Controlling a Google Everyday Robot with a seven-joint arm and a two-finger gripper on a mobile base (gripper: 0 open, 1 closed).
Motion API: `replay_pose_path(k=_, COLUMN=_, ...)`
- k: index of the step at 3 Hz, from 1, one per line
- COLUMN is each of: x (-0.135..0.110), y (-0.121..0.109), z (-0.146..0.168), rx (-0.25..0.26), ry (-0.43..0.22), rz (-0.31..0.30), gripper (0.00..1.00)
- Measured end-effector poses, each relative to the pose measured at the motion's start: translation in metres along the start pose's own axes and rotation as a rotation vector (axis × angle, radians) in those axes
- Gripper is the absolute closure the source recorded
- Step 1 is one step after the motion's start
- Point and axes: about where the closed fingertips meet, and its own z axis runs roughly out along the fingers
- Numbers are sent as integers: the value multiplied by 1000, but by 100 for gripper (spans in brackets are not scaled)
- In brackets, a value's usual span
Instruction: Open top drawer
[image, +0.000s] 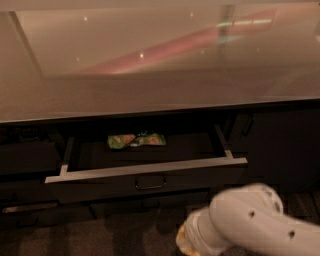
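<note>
The top drawer (145, 172) stands pulled out from under the counter, its pale metal rim running across the front and a small dark loop handle (150, 184) at the centre of its dark front. A green snack packet (136, 140) lies on the drawer's floor near the back. My white arm comes in at the bottom right, and the gripper (186, 241) at its end sits low, below and to the right of the drawer front, apart from the handle.
A wide glossy counter top (160, 65) overhangs the drawer. Dark cabinet fronts (280, 145) flank it on both sides, and a lower drawer front (30, 207) sits at the left. The floor (125, 235) lies below.
</note>
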Motion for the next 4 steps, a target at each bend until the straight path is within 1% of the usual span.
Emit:
replay_pose_path(k=1, x=-3, y=27, z=8, rx=-52, ry=1, rz=-1, gripper=100)
replay_pose_path(k=2, x=-5, y=26, z=3, rx=-46, ry=2, rz=-3, gripper=100)
replay_pose_path(k=3, x=-19, y=18, z=-42, rx=25, ry=19, rz=-38, gripper=100)
replay_pose_path(k=4, x=-19, y=18, z=-42, rx=25, ry=19, rz=-38, gripper=100)
